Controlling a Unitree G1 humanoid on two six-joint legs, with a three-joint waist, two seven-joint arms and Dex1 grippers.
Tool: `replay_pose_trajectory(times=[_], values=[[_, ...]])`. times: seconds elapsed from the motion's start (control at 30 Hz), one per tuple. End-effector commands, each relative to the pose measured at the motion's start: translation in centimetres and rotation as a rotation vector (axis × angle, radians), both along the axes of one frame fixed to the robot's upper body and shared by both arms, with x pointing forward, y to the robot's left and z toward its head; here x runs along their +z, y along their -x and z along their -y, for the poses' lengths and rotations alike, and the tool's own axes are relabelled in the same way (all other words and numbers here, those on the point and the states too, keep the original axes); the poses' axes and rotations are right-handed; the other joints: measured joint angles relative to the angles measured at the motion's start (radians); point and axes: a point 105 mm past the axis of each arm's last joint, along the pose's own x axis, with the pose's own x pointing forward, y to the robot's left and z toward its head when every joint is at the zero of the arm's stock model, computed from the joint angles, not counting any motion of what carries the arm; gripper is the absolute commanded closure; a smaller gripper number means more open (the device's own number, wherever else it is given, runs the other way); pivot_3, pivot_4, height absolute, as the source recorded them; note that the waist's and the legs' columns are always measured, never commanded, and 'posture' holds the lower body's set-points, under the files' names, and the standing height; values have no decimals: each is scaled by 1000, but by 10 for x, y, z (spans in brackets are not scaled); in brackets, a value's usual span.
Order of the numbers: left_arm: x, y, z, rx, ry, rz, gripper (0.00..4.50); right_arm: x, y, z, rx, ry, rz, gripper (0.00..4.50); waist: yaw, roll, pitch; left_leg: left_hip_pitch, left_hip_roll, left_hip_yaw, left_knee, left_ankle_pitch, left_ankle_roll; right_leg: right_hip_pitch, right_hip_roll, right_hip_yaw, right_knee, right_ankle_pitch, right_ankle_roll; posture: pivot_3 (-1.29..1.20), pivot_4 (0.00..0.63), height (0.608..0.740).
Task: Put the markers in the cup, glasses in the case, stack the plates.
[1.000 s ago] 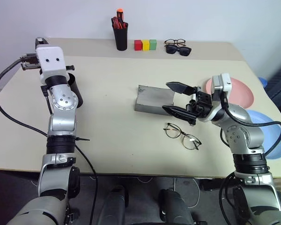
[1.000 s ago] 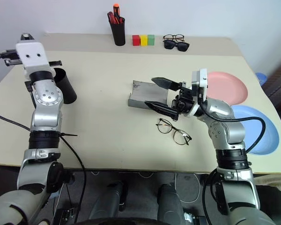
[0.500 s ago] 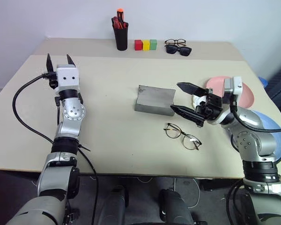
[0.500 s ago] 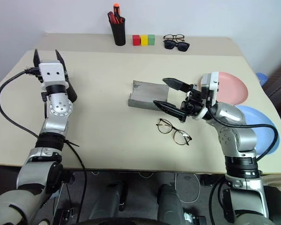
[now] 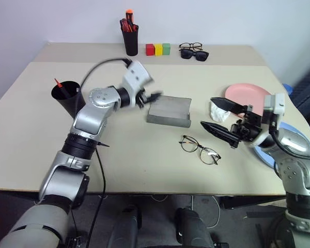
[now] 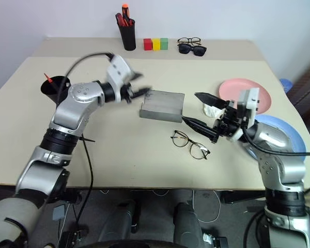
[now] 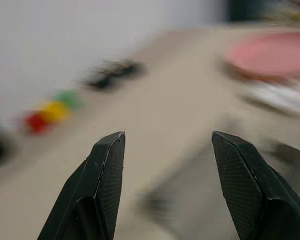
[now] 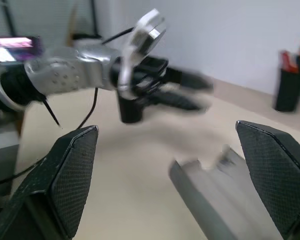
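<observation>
- The left gripper [image 5: 151,97] hangs over the tan table [image 5: 119,144] at the near-left corner of the grey spectacle case [image 5: 169,111], its two black fingers [image 7: 102,175] parted with nothing between them.
- The right gripper [image 5: 220,118] hovers at about 3 o'clock from the case, jaws spread wide and empty, pointing toward the case.
- The wire-framed glasses [image 5: 199,150] lie open on the table at 5 o'clock from the case, just below the right gripper's lower finger.
- A crumpled white tissue [image 5: 217,110] lies beside the salmon pink plate [image 5: 248,94], behind the right gripper.
- The light blue plate [image 5: 299,147] sits at 5 o'clock from the pink one, largely under the right arm.
- The black cup [image 5: 66,95] stands near the table's left edge with a red marker [image 5: 59,84] in it.
</observation>
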Motion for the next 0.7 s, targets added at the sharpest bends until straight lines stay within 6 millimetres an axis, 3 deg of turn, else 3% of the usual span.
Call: replay_pose_trajectory(times=[0.03, 0.27, 0.37, 0.47, 0.5, 0.7], values=[[-19, 9, -2, -154, -215, -41, 1733, 14, 13, 7, -53, 16, 59, 0, -4, 1, 0, 0, 1, 0, 0, 0, 0, 0, 0, 0, 0, 0, -1, 0, 150, 740], [-36, -19, 2, -196, -446, 12, 1733, 9, 31, 13, -154, -2, 57, 0, 19, 0, 0, -3, 1, 0, 3, 0, 0, 0, 0, 0, -3, 0, -2, 0, 150, 740], [-43, -28, 8, -201, -501, 37, 2567, 9, 36, 14, -192, -11, 58, 0, 26, 0, 0, -4, 1, 0, 4, -1, 1, 1, 0, 0, -5, 0, -2, 0, 150, 740], [-47, -30, 12, -217, -518, 41, 4127, 8, 40, 15, -213, -12, 56, 0, 21, -1, 1, -4, 1, 0, 3, -1, 2, 1, 0, 0, -6, 0, -2, 0, 150, 740], [-47, -31, 14, -218, -516, 42, 4428, 8, 41, 16, -221, -12, 55, 0, 20, -1, 1, -4, 1, 0, 3, -1, 2, 0, 0, -1, -6, 0, -2, 0, 150, 740], [-45, -29, 19, -253, -514, 32, 4428, 5, 43, 17, -244, -12, 50, 0, 19, -1, 1, -4, 1, 0, 3, -1, 2, 1, 0, -1, -6, 0, -2, 0, 150, 740]])
